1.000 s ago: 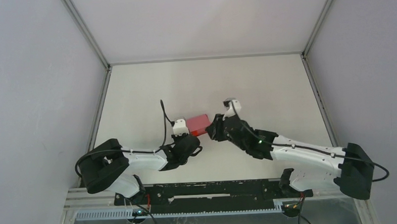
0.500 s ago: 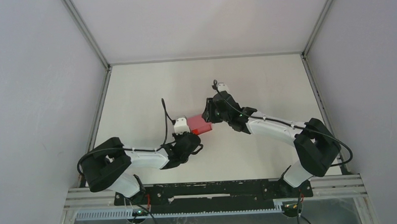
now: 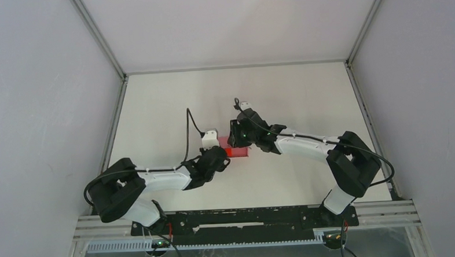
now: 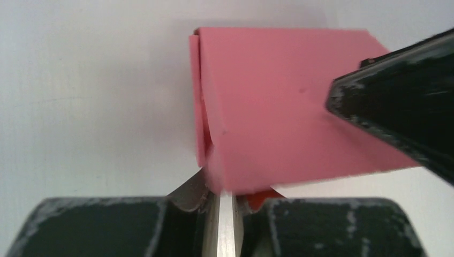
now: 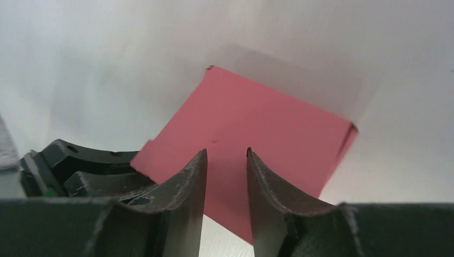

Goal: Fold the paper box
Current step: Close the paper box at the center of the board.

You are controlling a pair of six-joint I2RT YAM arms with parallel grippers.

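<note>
Left gripper (image 4: 225, 199) nearly closed, pinching near edge of pink paper box (image 4: 278, 101). Right gripper (image 5: 226, 160) part open, gripping nothing, tips poised over box's flat top panel; contact unclear. Box at middle of white table (image 3: 305, 96), between both grippers, narrow flap folded down one side.

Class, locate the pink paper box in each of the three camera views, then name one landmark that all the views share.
Top external: the paper box lies in the middle of the table, partly hidden under the right gripper.
Left wrist: upper centre, filling much of the picture.
Right wrist: centre, just beyond the fingers.
Shared landmark: the right gripper, poised over the box's top panel in every view.
</note>
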